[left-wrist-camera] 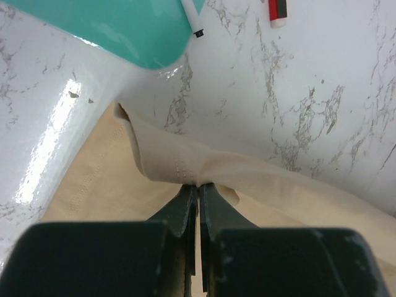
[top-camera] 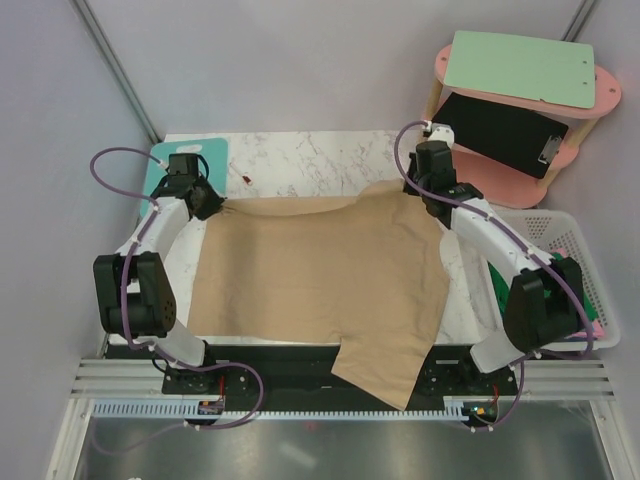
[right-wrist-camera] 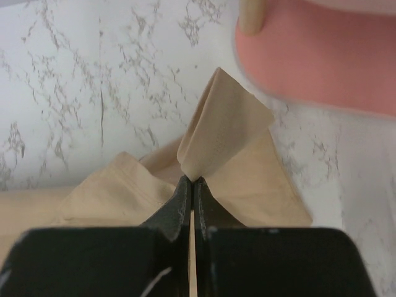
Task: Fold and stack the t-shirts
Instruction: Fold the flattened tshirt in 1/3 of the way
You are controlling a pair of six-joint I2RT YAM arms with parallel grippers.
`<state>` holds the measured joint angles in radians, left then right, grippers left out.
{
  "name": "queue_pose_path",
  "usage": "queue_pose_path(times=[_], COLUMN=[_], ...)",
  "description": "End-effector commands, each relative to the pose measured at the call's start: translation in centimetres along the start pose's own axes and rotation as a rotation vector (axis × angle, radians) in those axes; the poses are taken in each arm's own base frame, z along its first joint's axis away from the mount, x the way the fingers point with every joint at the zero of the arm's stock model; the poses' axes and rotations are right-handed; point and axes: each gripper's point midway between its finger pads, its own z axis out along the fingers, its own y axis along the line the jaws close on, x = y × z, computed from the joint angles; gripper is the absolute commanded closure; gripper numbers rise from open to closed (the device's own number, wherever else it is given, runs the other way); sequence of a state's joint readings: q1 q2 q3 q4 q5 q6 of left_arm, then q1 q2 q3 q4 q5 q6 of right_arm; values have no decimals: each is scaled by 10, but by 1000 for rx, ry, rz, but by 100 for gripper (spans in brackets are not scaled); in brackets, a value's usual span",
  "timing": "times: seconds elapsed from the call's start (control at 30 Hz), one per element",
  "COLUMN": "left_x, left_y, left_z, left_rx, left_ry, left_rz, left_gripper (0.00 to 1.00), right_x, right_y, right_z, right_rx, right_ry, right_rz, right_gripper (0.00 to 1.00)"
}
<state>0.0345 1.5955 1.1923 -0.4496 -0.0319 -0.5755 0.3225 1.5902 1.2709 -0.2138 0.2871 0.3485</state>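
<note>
Progress is slight: left claw and right claw, closed tight, each pinch a far corner of the unfolded shirt.

My left gripper near the far left corner, my right gripper far right, both clamped on the tan t-shirt

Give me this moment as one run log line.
left hand: shut on t-shirt far-left corner | right hand: shut on far-right corner | t-shirt: spread open on table
</note>
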Motion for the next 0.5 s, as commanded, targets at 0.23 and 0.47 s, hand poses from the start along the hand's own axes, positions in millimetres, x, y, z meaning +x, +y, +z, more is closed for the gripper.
queue_pose_path(times=[0.23, 0.47], left_x=[20, 30], left_y=[5, 12], left_z=[15, 5], left_rx=[17, 18], left_ry=[60, 61], left_rz=[-45, -41], left_gripper=[98, 98], right_x=[83, 130], right_y=[-16, -34], right_z=[-65, -81], right_rx=[-7, 31], right_ry=[111, 199], right_rz=[11, 22], right_gripper=[100, 100])
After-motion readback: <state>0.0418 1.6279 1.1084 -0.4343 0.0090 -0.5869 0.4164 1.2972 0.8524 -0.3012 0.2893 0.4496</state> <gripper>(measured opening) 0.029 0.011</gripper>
